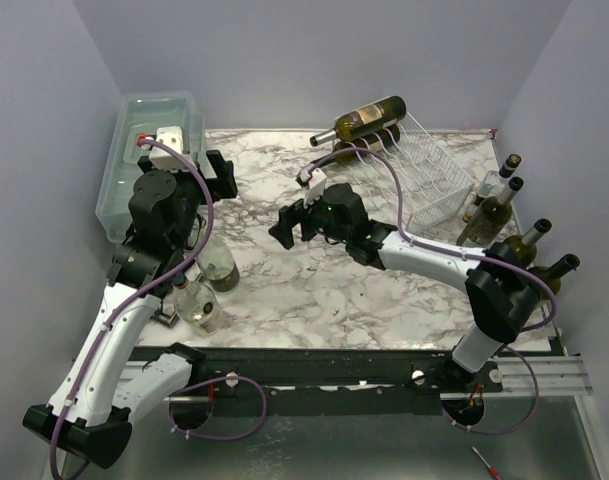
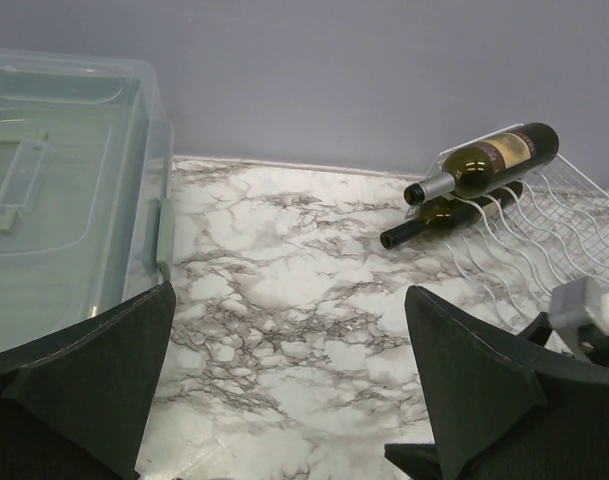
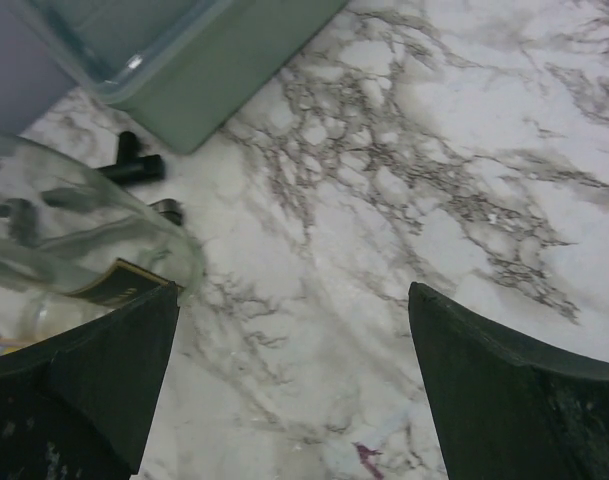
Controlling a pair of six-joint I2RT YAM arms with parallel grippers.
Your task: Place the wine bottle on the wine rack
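The white wire wine rack (image 1: 429, 175) stands at the back right of the marble table. Two dark wine bottles lie at its left end, one (image 1: 364, 120) stacked over the other (image 1: 372, 140); they also show in the left wrist view, upper (image 2: 489, 160) and lower (image 2: 449, 215), on the rack (image 2: 549, 235). My left gripper (image 1: 227, 176) is open and empty, above the table beside the bin (image 2: 289, 300). My right gripper (image 1: 281, 226) is open and empty over mid-table (image 3: 294, 300), pointing left toward a clear bottle (image 3: 74, 230).
A translucent lidded bin (image 1: 149, 150) stands at the back left. Two clear bottles (image 1: 219, 265) (image 1: 197, 305) stand by the left arm. Several dark and clear bottles (image 1: 492, 212) (image 1: 529, 245) stand along the right edge, near the rack.
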